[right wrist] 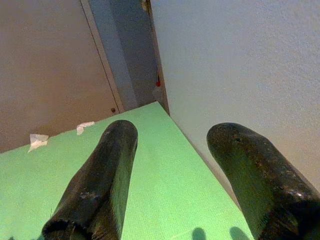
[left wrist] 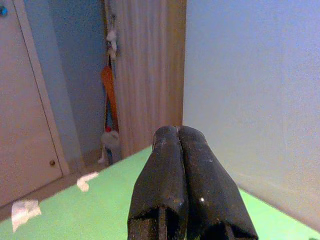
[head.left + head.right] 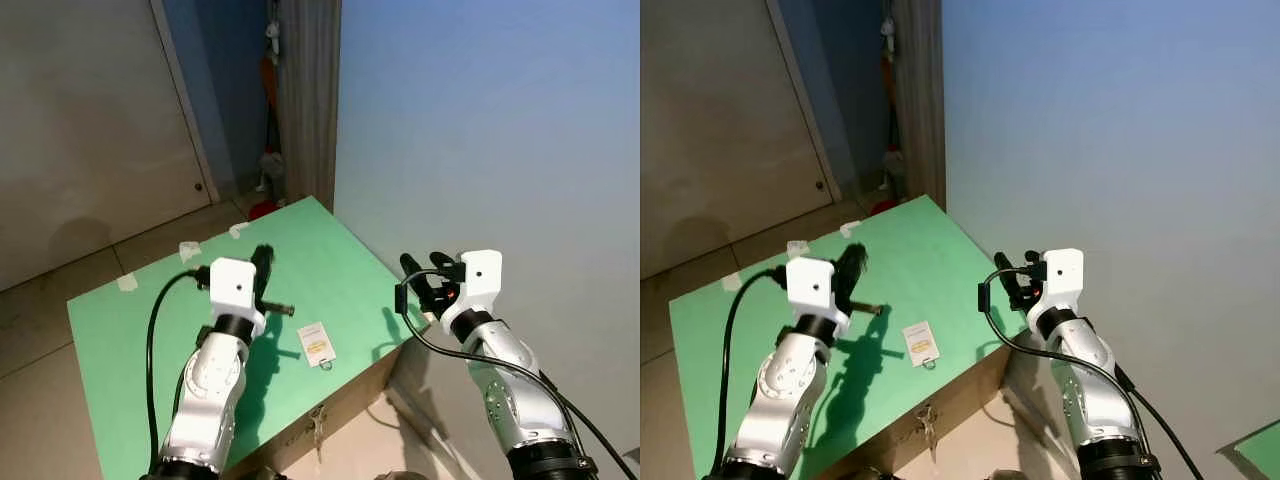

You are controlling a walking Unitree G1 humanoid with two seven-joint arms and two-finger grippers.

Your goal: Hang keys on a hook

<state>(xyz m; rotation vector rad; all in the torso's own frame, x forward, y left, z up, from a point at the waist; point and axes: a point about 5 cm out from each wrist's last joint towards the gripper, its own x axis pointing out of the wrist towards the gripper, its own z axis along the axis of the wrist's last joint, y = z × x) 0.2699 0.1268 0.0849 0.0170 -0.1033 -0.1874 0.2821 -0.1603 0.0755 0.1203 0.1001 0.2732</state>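
Left claw (image 3: 263,258) raised with fingers pressed together; right claw (image 3: 421,275) raised, fingers spread.

You have two silver, ribbed arms ending in black collars; each wrist carries a white boxy camera housing, fed by a looping black cable; the left gripper (image 3: 263,262) and right gripper (image 3: 422,277) have long, rounded black fingers.
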